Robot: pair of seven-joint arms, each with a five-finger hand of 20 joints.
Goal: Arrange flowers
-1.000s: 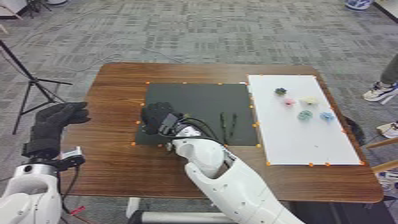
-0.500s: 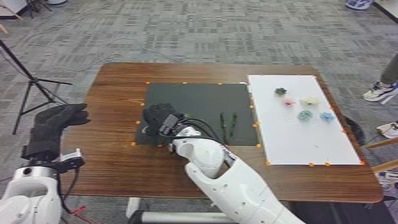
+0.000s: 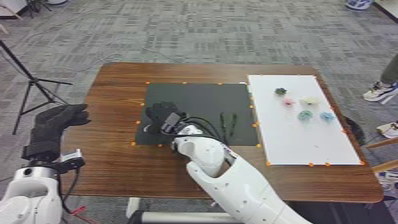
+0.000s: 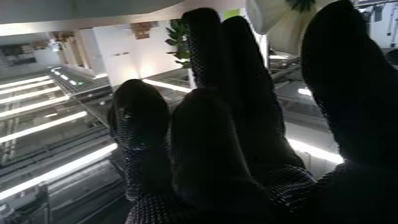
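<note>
floor: grey patterned carpet (image 3: 222, 35) | left: black tripod (image 3: 34, 80) | wall: white (image 4: 124, 55) | light: bright strip lights (image 4: 58, 171) | green plant (image 4: 180, 45)

Five small flowers (image 3: 305, 115) (pink, cream, blue, two green) on the white board (image 3: 306, 145)

Head view: lighting even, moderately bright across the tabletop (image 3: 115, 165); white board (image 3: 304, 142) at frame right reads brightest. Right wrist view: strong backlight, glare from ceiling strip lights (image 4: 62, 170); foreground in near-black silhouette.
</note>
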